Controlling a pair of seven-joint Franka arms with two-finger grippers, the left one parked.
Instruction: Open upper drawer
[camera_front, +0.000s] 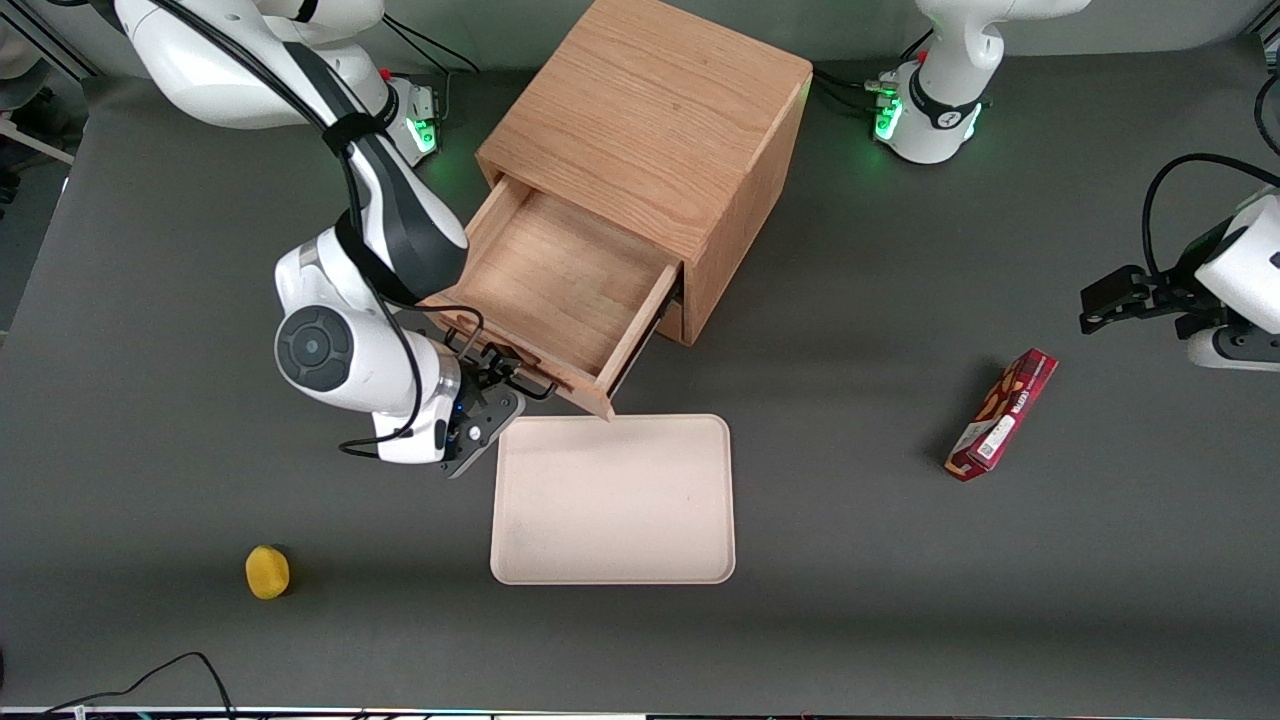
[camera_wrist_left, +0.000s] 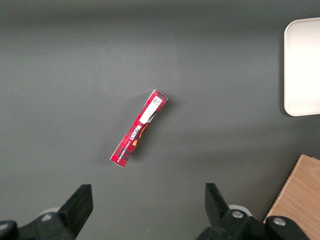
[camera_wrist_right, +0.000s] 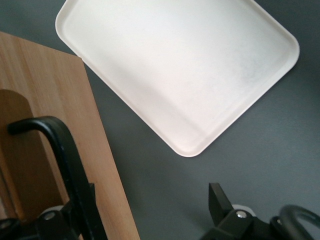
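Note:
The wooden cabinet (camera_front: 650, 110) stands at the back middle of the table. Its upper drawer (camera_front: 560, 280) is pulled far out, showing a bare plain wood interior. My right gripper (camera_front: 500, 378) sits at the drawer's front panel (camera_wrist_right: 65, 100), at the end nearer the working arm. In the right wrist view the gripper (camera_wrist_right: 150, 210) is open. One finger (camera_wrist_right: 86, 202) lies against the black bar handle (camera_wrist_right: 60, 150); the other finger (camera_wrist_right: 218, 200) hangs over the grey table. The front panel's edge runs between them.
A cream tray (camera_front: 612, 498) lies just in front of the open drawer, nearer the front camera. A red snack box (camera_front: 1002, 414) lies toward the parked arm's end. A small yellow object (camera_front: 267, 571) sits near the front edge toward the working arm's end.

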